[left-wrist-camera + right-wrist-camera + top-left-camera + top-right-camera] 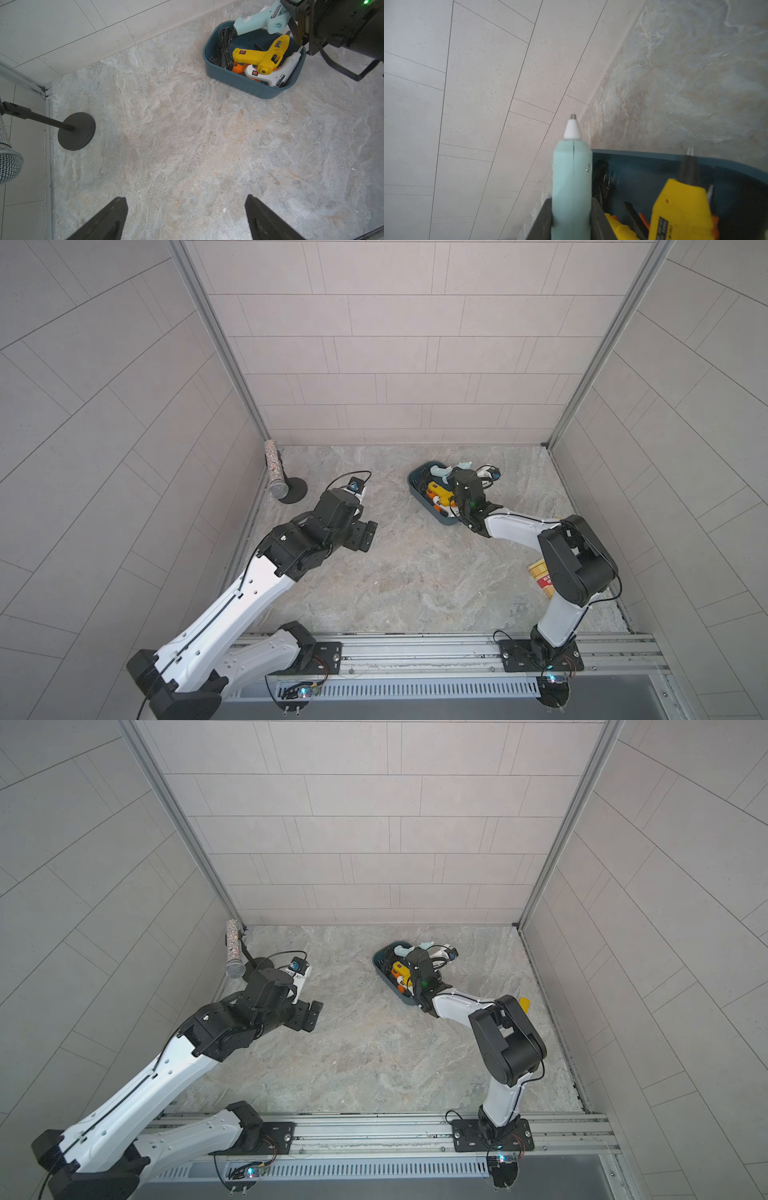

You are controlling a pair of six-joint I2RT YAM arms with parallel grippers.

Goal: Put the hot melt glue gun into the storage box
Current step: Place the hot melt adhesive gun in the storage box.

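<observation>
The dark teal storage box (pixel 417 489) (pixel 379 963) (pixel 245 83) (pixel 643 166) sits at the back middle of the table. Inside it lie a yellow glue gun (pixel 268 54) (pixel 679 207), a white one (pixel 284 68), an orange one (pixel 238 67) and a black cord (pixel 225 47). My right gripper (pixel 457 477) (pixel 572 207) is shut on a mint-green hot melt glue gun (pixel 259 20) (pixel 572 170) over the box's far rim, nozzle toward the back wall. Whether it touches the rim I cannot tell. My left gripper (pixel 365 536) (pixel 311 1015) (pixel 186 209) hangs open over bare table, far left of the box.
A glittery microphone (pixel 276 472) leans on a stand with a round black base (pixel 293 489) (pixel 76 131) in the back left corner. A yellow and red carton (pixel 542 576) lies by the right wall under my right arm. Tiled walls close three sides.
</observation>
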